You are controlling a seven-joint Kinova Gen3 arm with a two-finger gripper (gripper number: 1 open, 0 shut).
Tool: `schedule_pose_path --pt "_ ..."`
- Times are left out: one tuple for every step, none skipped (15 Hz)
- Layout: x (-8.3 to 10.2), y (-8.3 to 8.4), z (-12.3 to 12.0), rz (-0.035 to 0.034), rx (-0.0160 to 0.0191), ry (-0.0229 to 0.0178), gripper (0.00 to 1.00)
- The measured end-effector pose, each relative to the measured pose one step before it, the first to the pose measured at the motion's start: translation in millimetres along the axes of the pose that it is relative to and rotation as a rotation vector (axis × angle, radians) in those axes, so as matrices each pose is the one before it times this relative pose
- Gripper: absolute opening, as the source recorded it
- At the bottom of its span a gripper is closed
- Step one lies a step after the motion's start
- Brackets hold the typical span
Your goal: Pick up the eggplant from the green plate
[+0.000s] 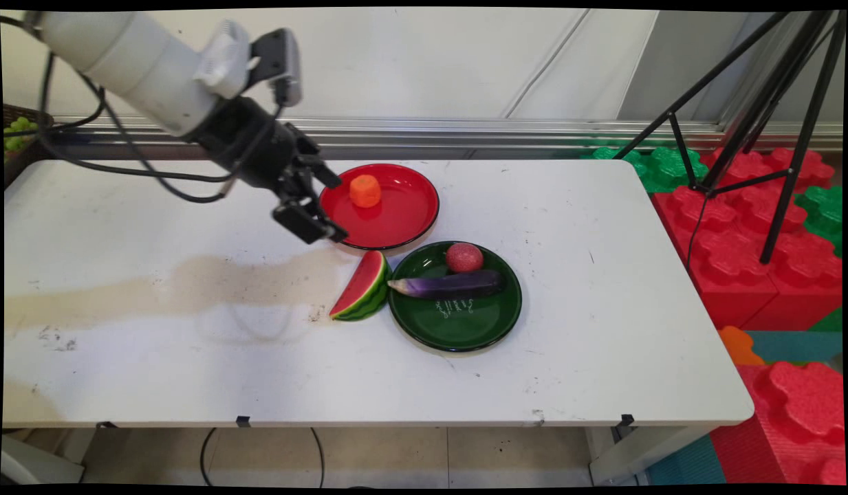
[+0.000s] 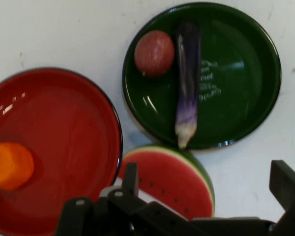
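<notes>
My gripper (image 1: pixel 335 210) hangs open above the left rim of the red plate (image 1: pixel 410 220), nothing between its fingers. On that plate sits an orange piece of toy fruit (image 1: pixel 364 190). A watermelon slice (image 1: pixel 360 287) lies on the table just below the gripper, between the two plates. In the hand view the gripper (image 2: pixel 206 178) looks down on the watermelon slice (image 2: pixel 172 177), which shows between the fingers (image 2: pixel 131 176). The green plate (image 1: pixel 465 326) holds a purple eggplant (image 1: pixel 451 284) and a round red fruit (image 1: pixel 463 257).
My arm's shadow (image 1: pixel 190 285) runs across the left of the white table (image 1: pixel 602 330). A black tripod (image 1: pixel 774 124) and red and green foam blocks (image 1: pixel 733 234) stand off the right edge. A basket of green grapes (image 1: pixel 18 134) sits at the far left.
</notes>
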Motion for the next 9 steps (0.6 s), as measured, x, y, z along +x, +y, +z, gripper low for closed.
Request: schedule_pose_path --pt "6.8 1.79 6.21 -0.0011 0.00427 -0.00545 1.0" --pt "7.5 2.17 7.84 -0.00082 0.00368 -0.00723 1.0" --pt "6.97 2.14 7.81 0.00011 0.00258 -0.00762 1.0" --pt "5.88 2.06 7.26 0.00087 0.00056 -0.00671 1.0" --pt "6.65 2.19 8.7 0.00116 -0.0002 -0.00763 1.0" --pt "6.19 2.01 9.71 0.00125 -0.00095 -0.00862 1.0" --pt "5.11 1.57 8.69 0.00047 -0.0007 -0.00731 1.0" --pt "5.48 1.55 9.55 0.00099 -0.00001 -0.00785 1.0" --pt "4.81 1.2 10.34 0.00103 -0.00045 -0.00933 1.0"
